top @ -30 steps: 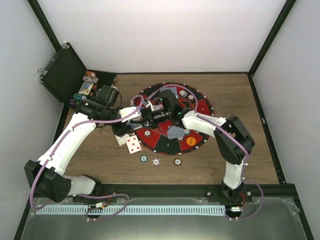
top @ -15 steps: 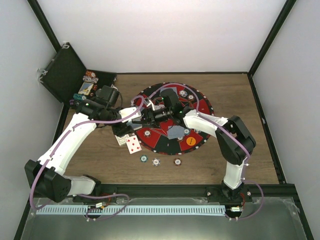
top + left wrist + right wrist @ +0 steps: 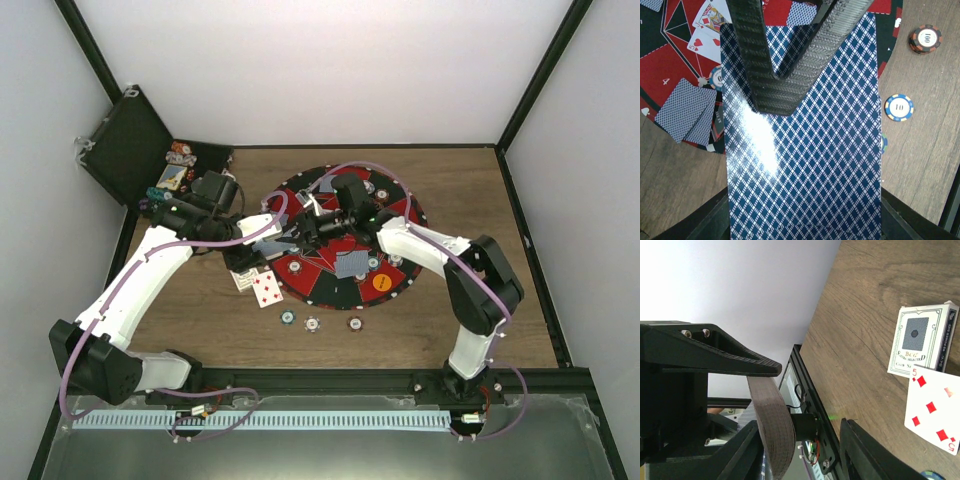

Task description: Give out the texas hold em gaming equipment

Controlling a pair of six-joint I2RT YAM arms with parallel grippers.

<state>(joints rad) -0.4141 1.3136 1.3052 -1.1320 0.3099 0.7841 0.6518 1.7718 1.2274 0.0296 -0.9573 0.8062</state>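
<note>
Left gripper (image 3: 260, 249) and right gripper (image 3: 308, 228) sit tip to tip over the left part of the round mat (image 3: 330, 290), which lies mid-table (image 3: 480, 200) in the view from above. A face-up five of diamonds (image 3: 267, 288) and a card box (image 3: 243, 281) lie just off the mat's left rim. Three chips (image 3: 313, 323) sit in a row between the mat and the table's near edge, and an orange button (image 3: 381, 282) rests on the mat.

From the left wrist, the fingers (image 3: 760, 60) are clenched on a thick deck of blue diamond-backed playing cards (image 3: 805, 165), above a face-down pair (image 3: 685, 115) on the mat.

From the right wrist, the jaws stand apart around a dark curved strip (image 3: 771, 430), not closed on it; the strip is the edge of the deck.
</note>
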